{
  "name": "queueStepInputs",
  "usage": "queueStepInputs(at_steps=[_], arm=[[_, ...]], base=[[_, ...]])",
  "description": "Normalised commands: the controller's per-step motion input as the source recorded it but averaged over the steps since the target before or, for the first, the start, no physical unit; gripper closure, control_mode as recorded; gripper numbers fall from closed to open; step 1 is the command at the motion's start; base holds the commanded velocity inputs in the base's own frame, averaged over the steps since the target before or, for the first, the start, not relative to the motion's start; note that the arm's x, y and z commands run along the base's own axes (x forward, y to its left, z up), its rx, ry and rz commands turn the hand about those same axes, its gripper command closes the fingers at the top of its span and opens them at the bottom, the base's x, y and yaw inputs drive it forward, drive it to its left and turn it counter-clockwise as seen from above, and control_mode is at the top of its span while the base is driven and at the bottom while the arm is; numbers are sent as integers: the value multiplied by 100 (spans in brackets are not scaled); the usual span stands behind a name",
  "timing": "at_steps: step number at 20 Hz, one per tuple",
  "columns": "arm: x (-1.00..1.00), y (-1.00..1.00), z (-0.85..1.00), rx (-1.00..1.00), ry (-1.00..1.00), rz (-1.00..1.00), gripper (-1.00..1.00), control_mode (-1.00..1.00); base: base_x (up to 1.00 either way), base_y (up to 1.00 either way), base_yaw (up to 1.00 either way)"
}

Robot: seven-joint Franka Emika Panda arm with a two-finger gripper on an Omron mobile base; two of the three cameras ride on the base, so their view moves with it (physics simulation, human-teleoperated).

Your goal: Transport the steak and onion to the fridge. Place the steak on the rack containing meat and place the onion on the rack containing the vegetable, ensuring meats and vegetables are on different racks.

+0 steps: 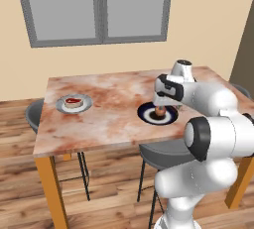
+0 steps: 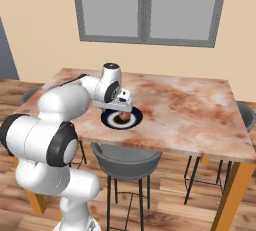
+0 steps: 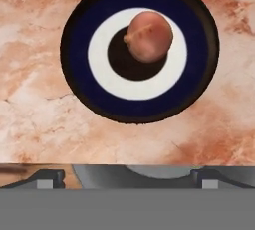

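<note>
Two plates sit well apart on the worktop (image 1: 114, 119): the steak (image 1: 73, 101) left, the onion (image 3: 148, 36) near the front edge beneath the hand (image 1: 160, 108); its fingers are spread, I can tell.

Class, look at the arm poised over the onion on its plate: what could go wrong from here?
1. The onion is a smooth ball lying off-centre on the dark-ringed plate; it might roll as the gripper closes.
2. That plate sits near the table edge, so a nudge could push it off.
</note>
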Motion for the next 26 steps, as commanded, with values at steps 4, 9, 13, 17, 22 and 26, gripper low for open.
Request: queueStepInputs(at_steps=[4,9,13,17,22,26], arm=[[35,-2,-19,1,1,0,-100,-100],[22,-9,-13,0,1,0,-100,-100],[9,-6,-16,0,0,0,-100,-100],[23,-3,-21,0,0,0,-100,-100],[25,-5,-20,0,0,0,-100,-100],[23,-8,-21,0,0,0,-100,-100]], base=[[0,0,0],[0,0,0],[0,0,0],[0,0,0],[0,0,0],[0,0,0]])
